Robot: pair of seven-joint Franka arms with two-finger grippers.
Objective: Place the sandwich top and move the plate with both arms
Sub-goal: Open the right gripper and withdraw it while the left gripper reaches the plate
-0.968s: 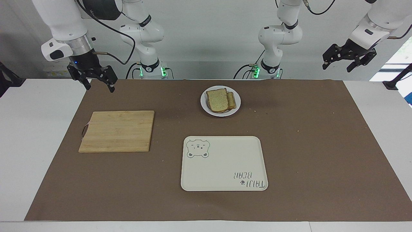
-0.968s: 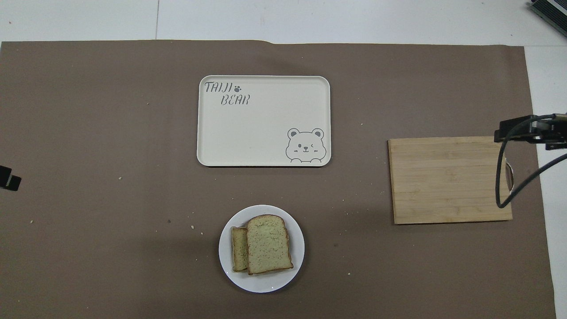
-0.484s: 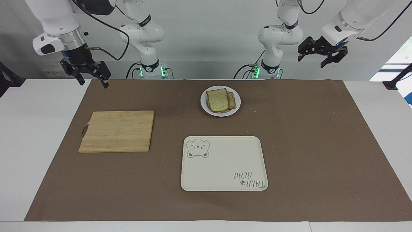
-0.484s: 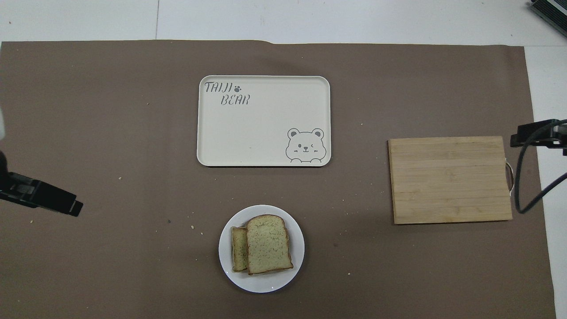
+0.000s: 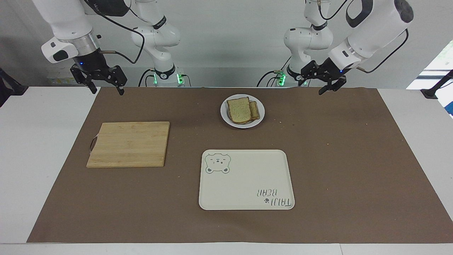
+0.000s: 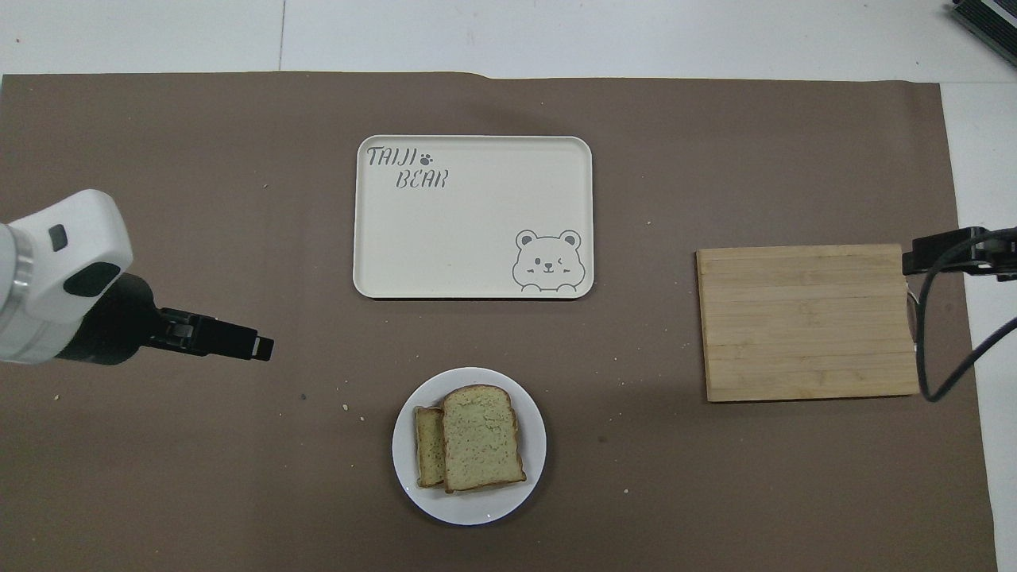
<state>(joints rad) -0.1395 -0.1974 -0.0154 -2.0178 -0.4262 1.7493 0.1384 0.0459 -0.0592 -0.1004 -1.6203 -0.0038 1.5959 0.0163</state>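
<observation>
Pale speckled bread slice with a brown crust, the sandwich top, is seen lying flat on the small round white plate, overlapping a second slice, its long axis running toward the cream bear tray. The left gripper, open-jawed and empty, is held in the air over the brown mat toward the left arm's end from that plate and is judged the nearer one. The right gripper, also open, is raised well apart from the plate.
</observation>
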